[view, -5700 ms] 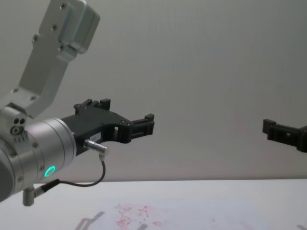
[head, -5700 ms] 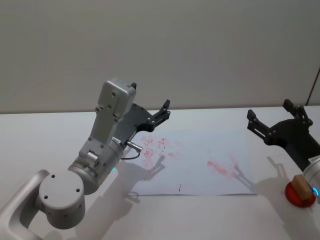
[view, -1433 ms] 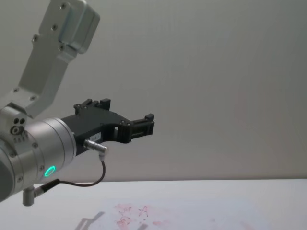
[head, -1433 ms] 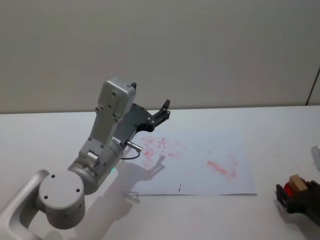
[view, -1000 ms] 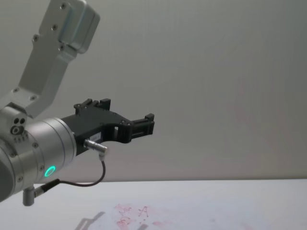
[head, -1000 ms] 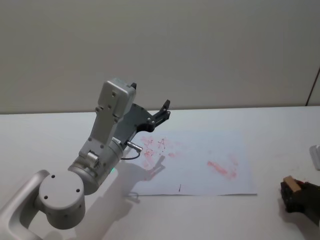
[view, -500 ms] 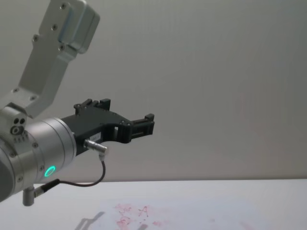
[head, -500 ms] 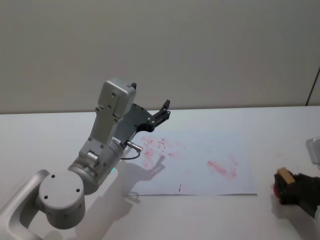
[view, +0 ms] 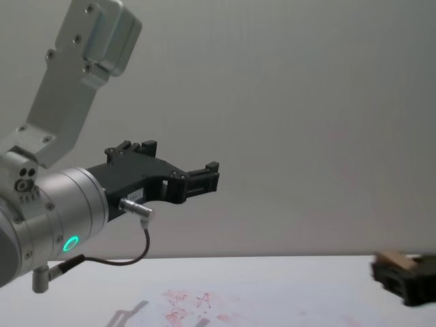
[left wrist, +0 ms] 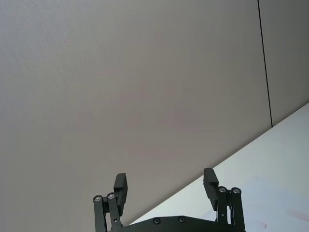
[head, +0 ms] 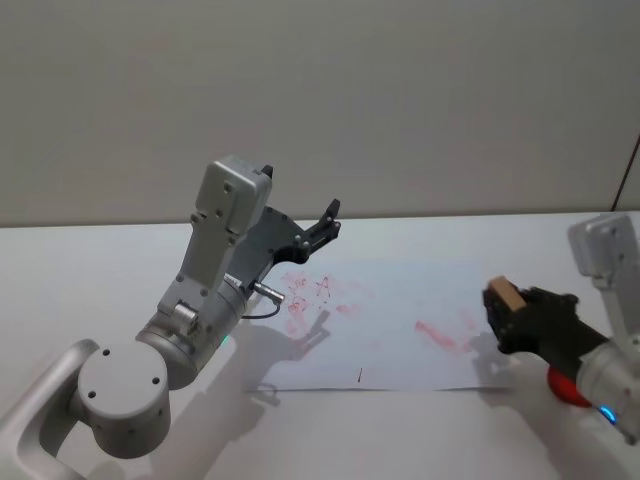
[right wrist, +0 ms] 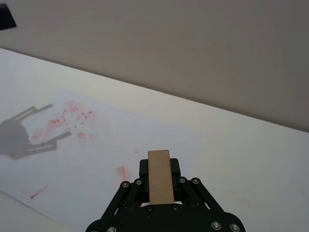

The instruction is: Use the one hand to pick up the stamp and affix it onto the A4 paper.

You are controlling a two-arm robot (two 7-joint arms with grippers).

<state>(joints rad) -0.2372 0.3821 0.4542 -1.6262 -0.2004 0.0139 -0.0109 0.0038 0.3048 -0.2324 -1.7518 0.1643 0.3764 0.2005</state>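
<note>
The stamp (right wrist: 159, 176) looks like matt pale wood; the A4 paper (head: 400, 300) thin, smooth; the right pincer (head: 508, 310) matt black.

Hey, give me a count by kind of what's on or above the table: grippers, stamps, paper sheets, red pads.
grippers: 2 (left gripper, right gripper)
stamp: 1
A4 paper: 1
red pad: 1
total: 5

The right gripper (head: 507, 310) clamps the stamp (head: 504, 293) just above the right edge of the paper (head: 400, 340). A red pad (head: 562, 386) lies near the right edge of the table (head: 80, 270). The left gripper (head: 327, 221) hangs over the paper's far left corner.
</note>
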